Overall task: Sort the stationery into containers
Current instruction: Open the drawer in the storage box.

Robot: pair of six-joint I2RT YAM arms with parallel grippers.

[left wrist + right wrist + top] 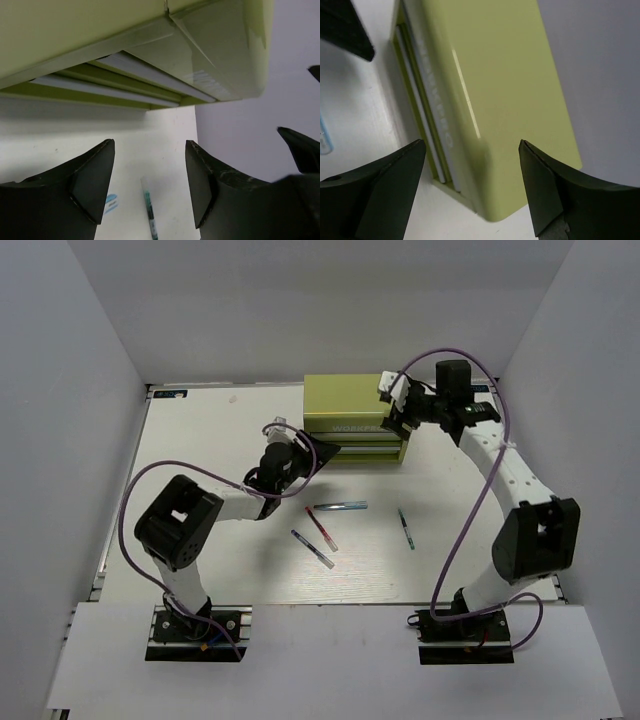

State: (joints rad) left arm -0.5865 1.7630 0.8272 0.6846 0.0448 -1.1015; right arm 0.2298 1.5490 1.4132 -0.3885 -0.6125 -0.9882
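Left arm (pixel 180 522) and right arm (pixel 505 470): white links, black joints, 1 purple cable (pixel 445 351) each.

Plain pale-grey walls (pixel 320 310) on three sides of a white tabletop (pixel 200 430), under soft even light

Right gripper (pixel 472 145) fingers spread wide, nothing between them. Below: yellow-green chest (pixel 495 75), its corner in the gap, drawer fronts facing the white table (pixel 355 110).

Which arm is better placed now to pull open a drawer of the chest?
Probably left. The left gripper is open and faces the drawer fronts of the chest from close by. The right gripper hangs open over the chest's right end, not at the fronts.
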